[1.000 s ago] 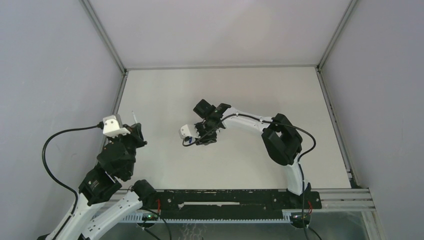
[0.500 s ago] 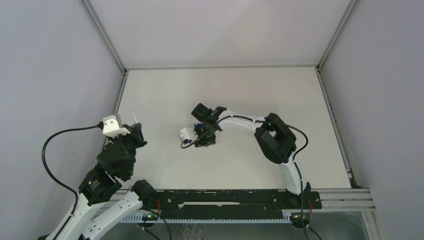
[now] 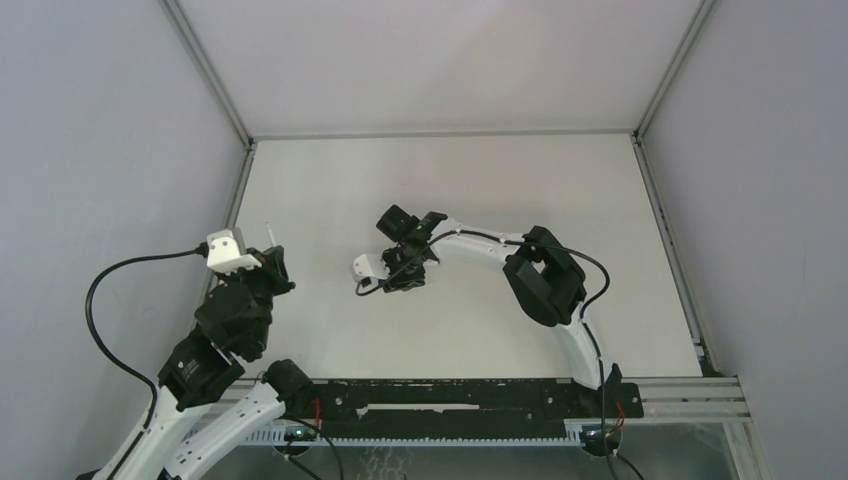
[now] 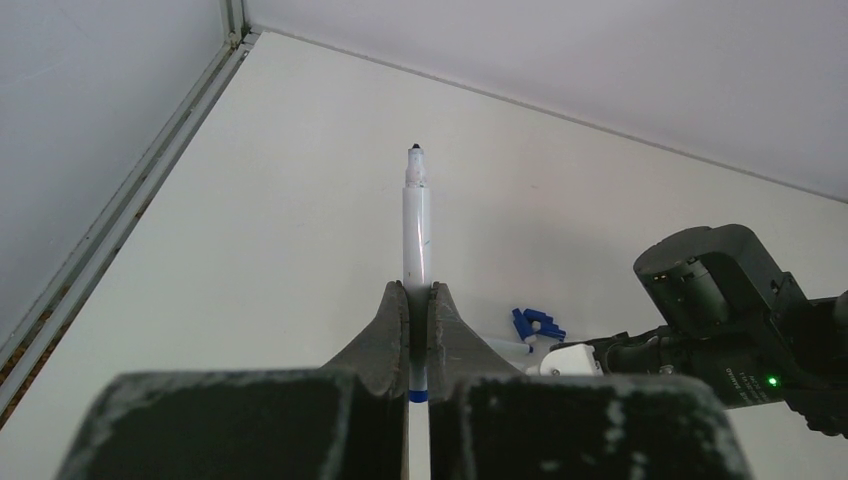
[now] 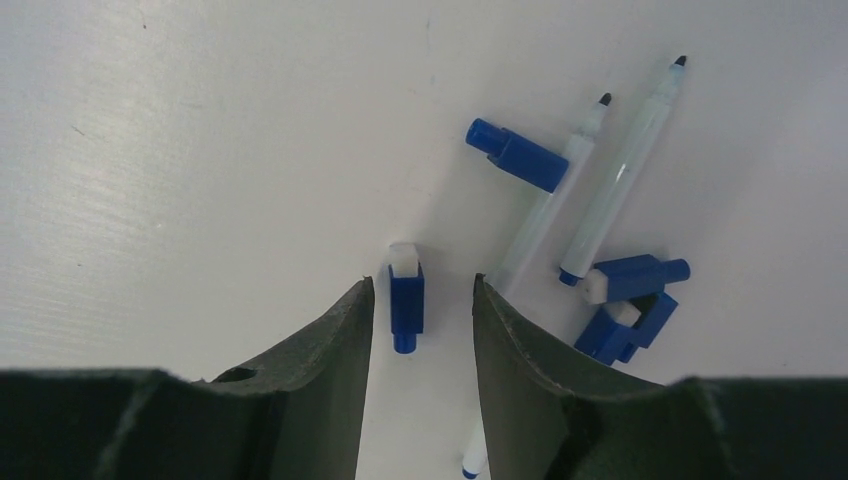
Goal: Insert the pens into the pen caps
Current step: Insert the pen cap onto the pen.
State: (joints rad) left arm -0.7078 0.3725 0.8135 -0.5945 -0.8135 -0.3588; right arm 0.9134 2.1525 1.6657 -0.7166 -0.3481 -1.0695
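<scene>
White table [image 3: 330, 180] with pens [image 5: 622, 170], grey walls [image 3: 100, 150].

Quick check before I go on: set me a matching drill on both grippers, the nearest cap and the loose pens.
Things:
1 left gripper
2 right gripper
3 cap nearest the right gripper
4 two loose pens

States:
A uncapped, side by side on the table
B shut on a pen
C open
D lying between open fingers

Pairs: 1-B, 2-C, 3-D, 4-A
</scene>
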